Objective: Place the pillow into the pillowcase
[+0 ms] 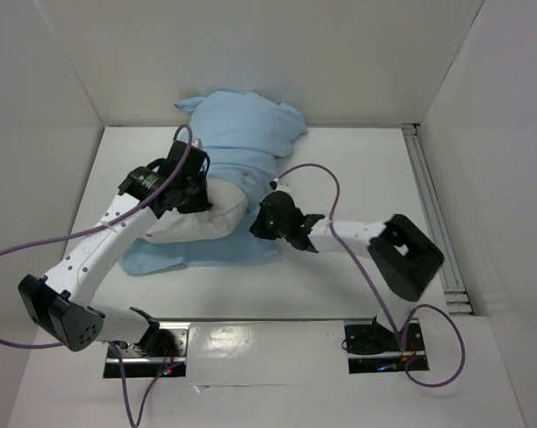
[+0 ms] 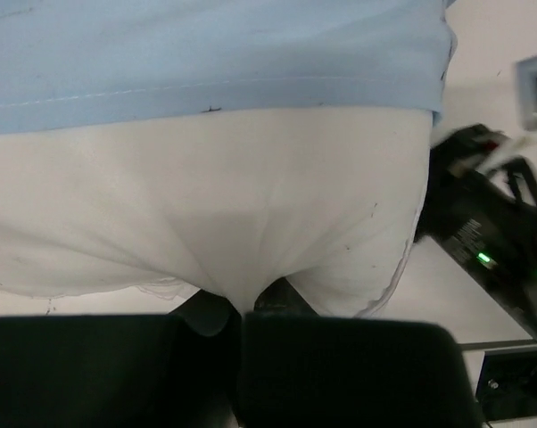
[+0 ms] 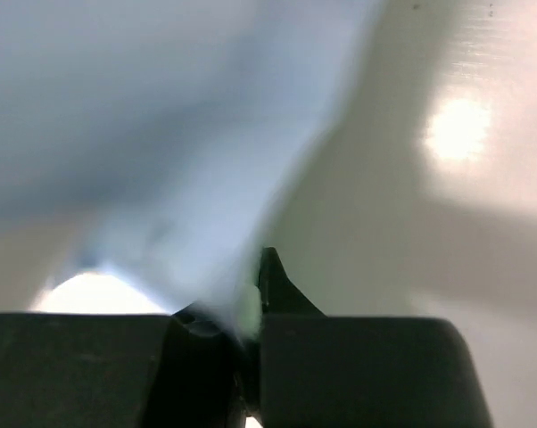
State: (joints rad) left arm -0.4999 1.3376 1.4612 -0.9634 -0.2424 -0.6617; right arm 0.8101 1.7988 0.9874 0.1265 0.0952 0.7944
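Note:
The white pillow [image 1: 217,217] lies mid-table, its far part inside the light blue pillowcase [image 1: 243,134], its near end sticking out. In the left wrist view the pillow [image 2: 215,205] fills the frame under the pillowcase hem [image 2: 206,62]. My left gripper [image 1: 194,189] is shut on a pinch of the pillow's near end [image 2: 242,299]. My right gripper [image 1: 267,217] is shut on the pillowcase's edge at the pillow's right side; the blue cloth [image 3: 161,134] runs blurred into its jaws [image 3: 248,303]. The pillow's label is hidden.
The pillowcase's lower layer [image 1: 197,254] spreads flat on the white table [image 1: 358,178] in front of the pillow. White walls enclose the table on three sides. A metal rail [image 1: 433,214] runs along the right edge. The arm bases [image 1: 375,343] sit at the near edge.

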